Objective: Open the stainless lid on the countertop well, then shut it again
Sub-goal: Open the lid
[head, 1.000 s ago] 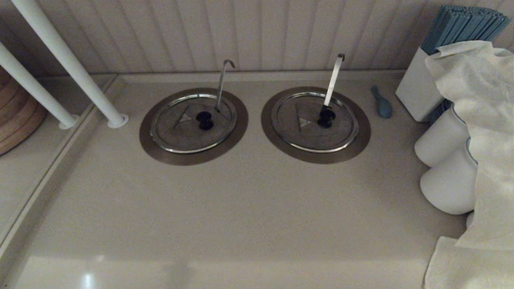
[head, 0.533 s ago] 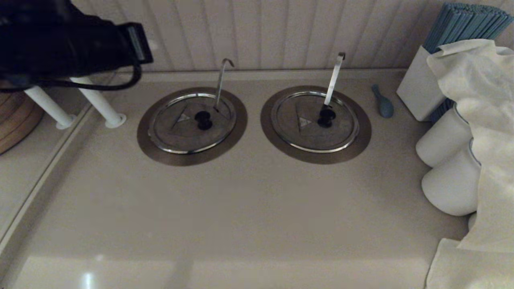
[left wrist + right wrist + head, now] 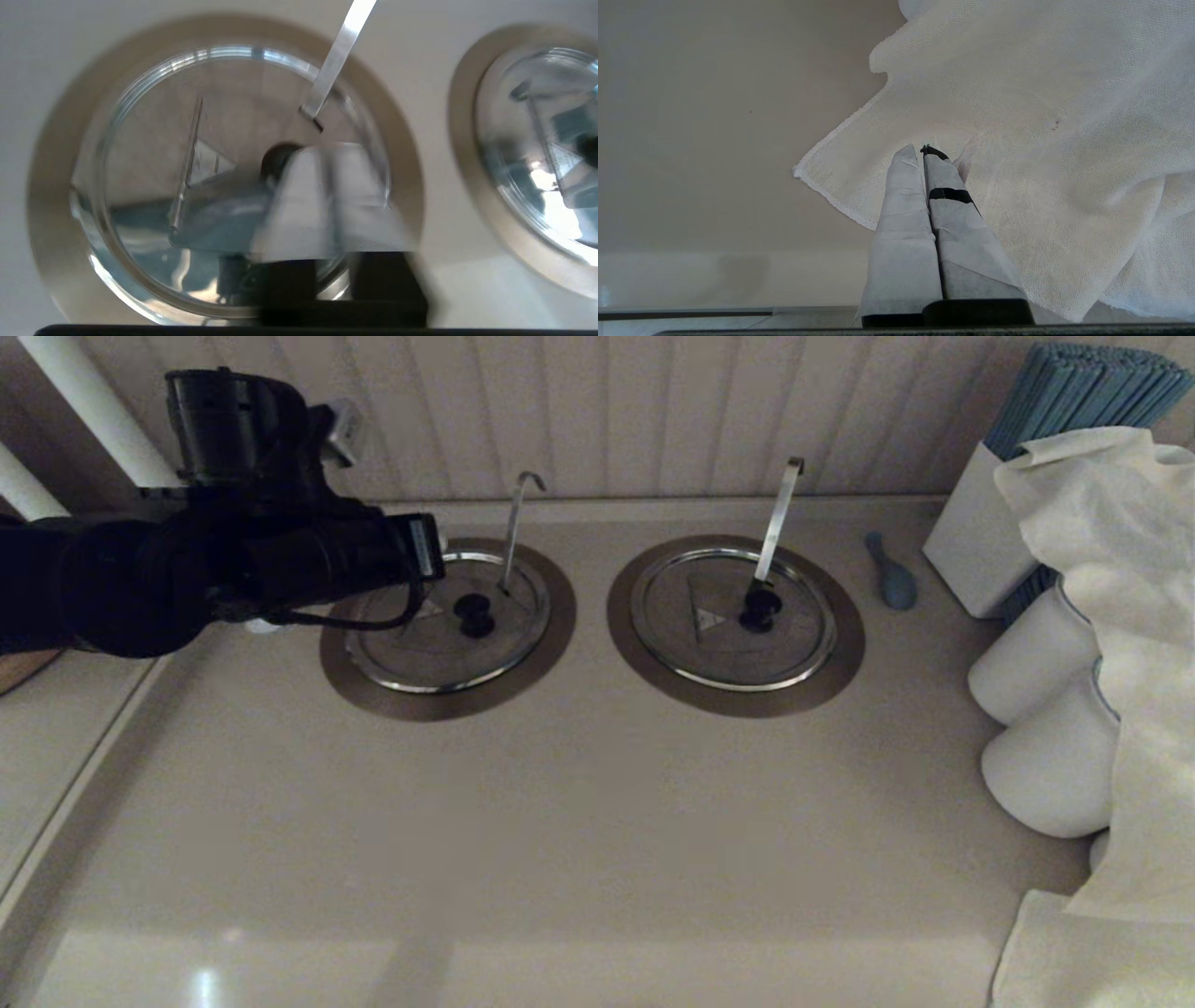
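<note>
Left arm (image 3: 187, 569): matte black, bulky cylindrical housings, thin black cable looping beneath, small grey plate at the tip. Right gripper (image 3: 924, 151): two tapered fingers wrapped in pale grey covering, black band, black base.

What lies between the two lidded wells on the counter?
Only a bare counter strip between the countertop well and its twin well; the head view shows it.

Left gripper (image 3: 327, 186) blurs above the lid (image 3: 224, 186), frame centre; rod (image 3: 336, 56) rises top centre.
</note>
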You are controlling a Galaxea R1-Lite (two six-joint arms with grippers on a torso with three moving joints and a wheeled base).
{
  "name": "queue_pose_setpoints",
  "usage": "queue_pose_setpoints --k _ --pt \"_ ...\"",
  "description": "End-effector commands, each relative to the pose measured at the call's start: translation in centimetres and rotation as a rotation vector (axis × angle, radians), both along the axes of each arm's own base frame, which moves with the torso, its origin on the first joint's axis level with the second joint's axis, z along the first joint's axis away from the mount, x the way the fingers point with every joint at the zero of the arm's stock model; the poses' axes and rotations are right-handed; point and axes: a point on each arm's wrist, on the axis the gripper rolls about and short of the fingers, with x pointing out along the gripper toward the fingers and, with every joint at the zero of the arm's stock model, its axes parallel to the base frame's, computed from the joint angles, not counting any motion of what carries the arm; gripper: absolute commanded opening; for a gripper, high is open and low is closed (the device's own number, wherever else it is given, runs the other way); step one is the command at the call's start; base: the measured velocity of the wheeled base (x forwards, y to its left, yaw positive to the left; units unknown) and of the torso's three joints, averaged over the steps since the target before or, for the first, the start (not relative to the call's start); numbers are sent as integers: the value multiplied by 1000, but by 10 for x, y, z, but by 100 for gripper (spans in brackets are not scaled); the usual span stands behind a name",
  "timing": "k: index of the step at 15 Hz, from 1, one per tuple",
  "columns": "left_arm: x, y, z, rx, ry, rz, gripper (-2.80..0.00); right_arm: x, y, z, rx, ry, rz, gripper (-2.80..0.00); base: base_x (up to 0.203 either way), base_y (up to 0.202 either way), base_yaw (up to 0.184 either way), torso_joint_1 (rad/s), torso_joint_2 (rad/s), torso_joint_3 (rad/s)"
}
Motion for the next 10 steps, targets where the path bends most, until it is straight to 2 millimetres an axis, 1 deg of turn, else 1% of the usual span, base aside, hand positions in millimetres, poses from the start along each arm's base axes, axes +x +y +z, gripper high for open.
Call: queue_pose_setpoints --k 1,2,6,7,9,10 --pt "4 -3 -7 8 19 -1 0 0 0 0 0 1 1 -280 0 0 0 0 0 0" --pt "4 -6 -8 11 19 -3 0 0 0 0 0 0 1 -280 0 0 0 0 0 0" --pt "8 -4 -11 12 26 8 0 0 0 0 0 -1 1 -280 0 0 0 0 0 0" --pt "10 -5 -15 13 38 6 0 0 0 0 0 -1 1 -280 0 0 0 0 0 0" --pt "21 -9 -30 28 76 8 0 0 0 0 0 0 1 -280 0 0 0 0 0 0" --pt "25 -10 -35 31 86 10 0 0 0 0 0 1 1 -280 0 0 0 0 0 0"
